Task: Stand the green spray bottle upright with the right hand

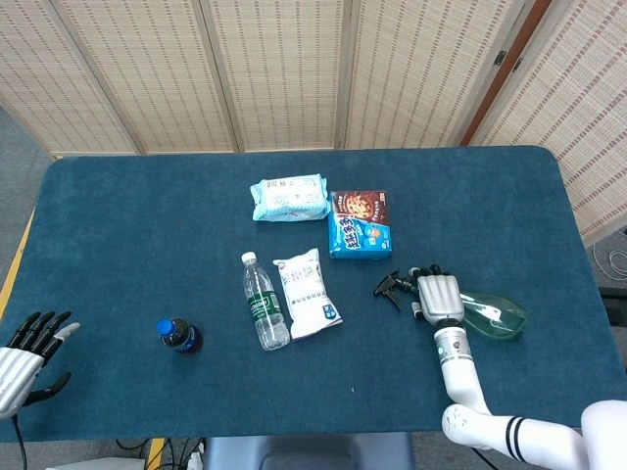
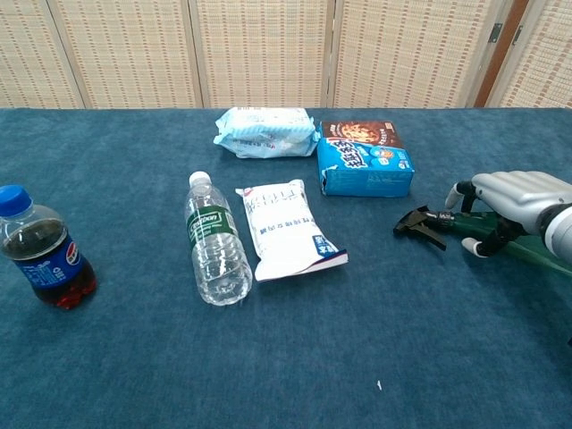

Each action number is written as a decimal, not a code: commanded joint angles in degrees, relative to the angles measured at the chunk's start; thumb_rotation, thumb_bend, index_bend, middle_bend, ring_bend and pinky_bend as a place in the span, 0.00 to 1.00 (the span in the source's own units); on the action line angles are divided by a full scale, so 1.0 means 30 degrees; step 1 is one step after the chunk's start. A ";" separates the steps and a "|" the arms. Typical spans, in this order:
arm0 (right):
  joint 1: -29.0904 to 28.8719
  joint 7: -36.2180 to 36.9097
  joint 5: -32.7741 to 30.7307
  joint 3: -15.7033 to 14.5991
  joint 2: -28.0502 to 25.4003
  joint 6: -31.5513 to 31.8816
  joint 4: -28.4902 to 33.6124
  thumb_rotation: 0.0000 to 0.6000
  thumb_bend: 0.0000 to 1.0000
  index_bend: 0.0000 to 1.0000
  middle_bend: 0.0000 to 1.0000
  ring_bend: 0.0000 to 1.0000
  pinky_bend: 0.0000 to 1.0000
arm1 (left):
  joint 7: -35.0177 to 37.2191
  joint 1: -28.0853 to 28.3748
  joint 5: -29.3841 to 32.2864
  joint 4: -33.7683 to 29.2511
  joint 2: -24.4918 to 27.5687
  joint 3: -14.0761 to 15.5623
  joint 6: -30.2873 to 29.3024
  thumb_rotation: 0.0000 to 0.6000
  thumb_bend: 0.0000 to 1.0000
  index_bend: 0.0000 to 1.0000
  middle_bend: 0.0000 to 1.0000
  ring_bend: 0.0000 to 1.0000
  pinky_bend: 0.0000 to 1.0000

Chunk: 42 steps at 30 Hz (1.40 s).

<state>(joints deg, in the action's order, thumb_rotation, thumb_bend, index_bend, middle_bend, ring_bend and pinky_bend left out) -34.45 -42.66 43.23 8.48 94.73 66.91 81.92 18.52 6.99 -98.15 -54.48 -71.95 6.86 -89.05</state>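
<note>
Green spray bottle point(image 1: 487, 316) lying on its side on the blue bench point(image 1: 147, 215), black nozzle toward the blue biscuit box point(image 1: 360, 226). Right hand point(image 1: 440, 297) rests over its neck, fingers curled down around it. Left hand point(image 1: 27, 345), well away from the box, hovers spread and holds nothing.

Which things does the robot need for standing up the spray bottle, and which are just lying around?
Needed:
green spray bottle, lying on its side
right hand, over the bottle's neck

Just lying around:
water bottle
white packet
blue box
wipes pack
cola bottle
left hand
</note>
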 commanded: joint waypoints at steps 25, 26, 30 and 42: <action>0.0270 -0.0021 0.0351 0.0108 0.0120 0.0222 -0.0079 1.00 0.30 0.36 0.42 0.28 0.39 | 0.0221 -0.0035 0.0030 0.0261 -0.0145 -0.0015 -0.0078 1.00 0.29 0.12 0.08 0.00 0.00; 0.0273 -0.0017 0.0388 0.0110 0.0138 0.0237 -0.0097 1.00 0.30 0.37 0.44 0.29 0.39 | 0.0214 -0.0033 0.0027 0.0270 -0.0153 -0.0013 -0.0074 1.00 0.29 0.12 0.08 0.00 0.00; 0.0275 -0.0036 0.0479 0.0121 0.0228 0.0250 -0.0216 1.00 0.31 0.41 0.47 0.33 0.40 | 0.0260 -0.0044 0.0058 0.0324 -0.0201 -0.0003 -0.0024 1.00 0.29 0.12 0.08 0.00 0.00; 0.0175 -0.0208 0.0572 0.0275 0.0470 0.0202 -0.0447 1.00 0.32 0.47 0.53 0.39 0.42 | 0.0547 -0.0136 0.0168 0.0655 -0.0294 -0.0024 -0.0061 1.00 0.29 0.12 0.08 0.00 0.00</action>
<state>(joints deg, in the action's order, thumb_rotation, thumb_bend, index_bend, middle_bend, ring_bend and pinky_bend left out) -33.92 -43.27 44.94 9.30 96.13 67.51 80.58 20.13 6.59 -97.65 -52.53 -72.82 6.80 -89.23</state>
